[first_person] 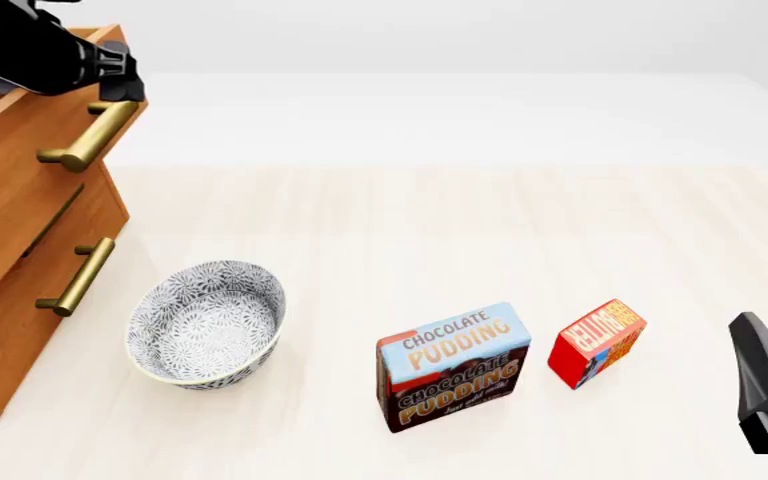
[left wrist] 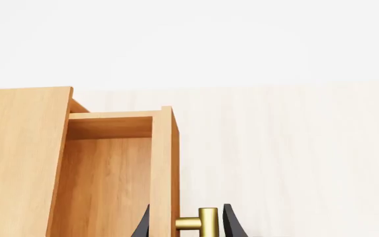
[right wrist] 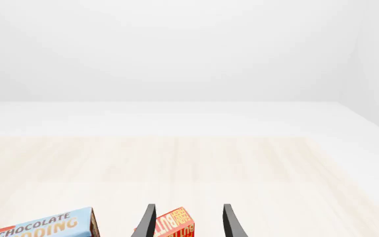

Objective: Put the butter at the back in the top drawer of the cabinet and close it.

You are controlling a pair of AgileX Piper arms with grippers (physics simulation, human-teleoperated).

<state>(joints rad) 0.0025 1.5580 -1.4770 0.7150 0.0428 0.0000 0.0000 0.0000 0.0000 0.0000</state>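
Showing cabinet as landmark, at table's left edge. Top drawer pulled partway out; interior visible in left wrist view. Left gripper at drawer's brass handle, one finger either side of handle post, front panel also between them; contact with post cannot be told. Bowl just right of cabinet. Chocolate Pudding box right of bowl. Butter beyond it, well apart from cabinet. Right gripper parted, empty, butter seen between fingertips.

Jaws astride top drawer handle, perhaps touching
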